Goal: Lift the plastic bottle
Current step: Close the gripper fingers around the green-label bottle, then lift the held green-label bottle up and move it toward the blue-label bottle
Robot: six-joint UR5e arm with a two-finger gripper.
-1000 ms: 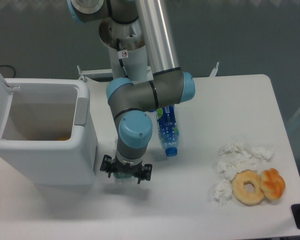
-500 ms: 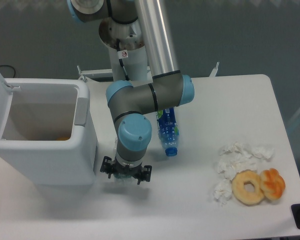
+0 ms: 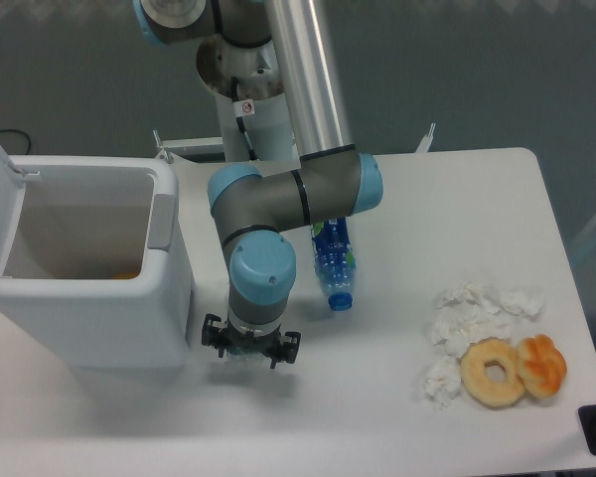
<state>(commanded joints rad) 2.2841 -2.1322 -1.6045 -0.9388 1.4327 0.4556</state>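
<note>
The gripper [image 3: 250, 348] points straight down over the table, just right of the white bin, and I look down on its wrist. Its black finger links stick out on both sides, while the fingertips show at the wrist's front edge. Of the plastic bottle [image 3: 246, 359] only a faint clear patch shows directly beneath the gripper, the rest covered by it. Whether the fingers touch it does not show.
A blue-tinted bottle with a blue cap [image 3: 333, 266] lies right of the arm. The open white bin [image 3: 169, 298] stands close on the left. Crumpled tissues [image 3: 467, 318], a doughnut [image 3: 493, 373] and an orange pastry [image 3: 542, 364] lie at the right.
The wrist and gripper have lowered slightly. The spread of the finger links looks unchanged.
</note>
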